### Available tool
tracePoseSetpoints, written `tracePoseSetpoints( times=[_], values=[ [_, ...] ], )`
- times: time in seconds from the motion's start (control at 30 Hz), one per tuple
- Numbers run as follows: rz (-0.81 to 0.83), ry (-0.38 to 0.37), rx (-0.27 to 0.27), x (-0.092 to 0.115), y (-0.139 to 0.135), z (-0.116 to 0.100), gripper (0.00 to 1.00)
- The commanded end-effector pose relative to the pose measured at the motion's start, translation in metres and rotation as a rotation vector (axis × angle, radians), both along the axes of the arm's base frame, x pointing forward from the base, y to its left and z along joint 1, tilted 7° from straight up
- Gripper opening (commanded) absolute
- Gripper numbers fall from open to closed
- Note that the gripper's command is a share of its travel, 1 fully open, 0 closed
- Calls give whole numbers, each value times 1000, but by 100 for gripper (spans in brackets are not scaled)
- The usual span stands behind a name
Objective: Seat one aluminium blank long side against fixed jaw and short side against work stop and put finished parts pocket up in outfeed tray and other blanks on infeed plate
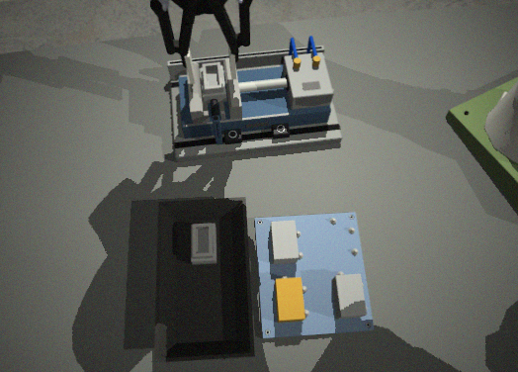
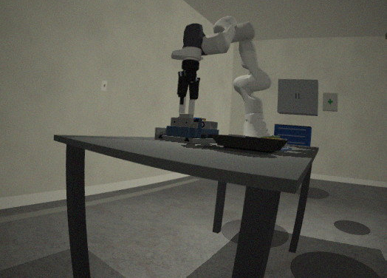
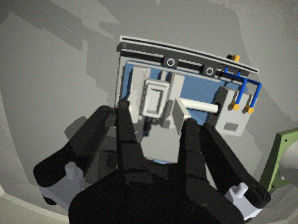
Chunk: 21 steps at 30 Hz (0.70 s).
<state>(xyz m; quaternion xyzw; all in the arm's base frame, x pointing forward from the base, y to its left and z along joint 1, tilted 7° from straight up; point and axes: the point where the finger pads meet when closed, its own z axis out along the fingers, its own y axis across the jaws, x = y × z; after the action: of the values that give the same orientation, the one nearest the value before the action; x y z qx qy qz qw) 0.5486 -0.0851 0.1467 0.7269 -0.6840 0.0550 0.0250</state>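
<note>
The vise point(image 1: 252, 101) stands at the back of the table. A grey finished part point(image 1: 214, 76) with its pocket up sits in the opening, between the fixed jaw point(image 1: 195, 96) and the moving jaw point(image 1: 233, 93), behind the dark work stop point(image 1: 215, 106). My gripper point(image 1: 210, 61) point(image 2: 187, 112) hangs straight above this part, partly open and empty, with its tips just over the vise top. In the wrist view the fingers frame the part point(image 3: 154, 99). A second finished part point(image 1: 204, 242) lies pocket up in the dark outfeed tray point(image 1: 190, 279).
The blue infeed plate point(image 1: 312, 274) holds an aluminium blank point(image 1: 284, 240), a brass blank point(image 1: 290, 299) and another aluminium blank point(image 1: 350, 295) that looks tilted near a pin. The hose block point(image 1: 308, 86) sits at the vise's right end. The green robot base plate point(image 1: 486, 136) is at the right.
</note>
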Motion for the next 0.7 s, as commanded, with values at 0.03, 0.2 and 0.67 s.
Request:
tracePoseSetpoints(
  times=[0.03,0.2,0.67],
  values=[
    [3,-2,-3,1,-3,-3,40],
    [3,-2,-3,1,-3,-6,40],
    [3,-2,-3,1,-3,-9,40]
  ],
)
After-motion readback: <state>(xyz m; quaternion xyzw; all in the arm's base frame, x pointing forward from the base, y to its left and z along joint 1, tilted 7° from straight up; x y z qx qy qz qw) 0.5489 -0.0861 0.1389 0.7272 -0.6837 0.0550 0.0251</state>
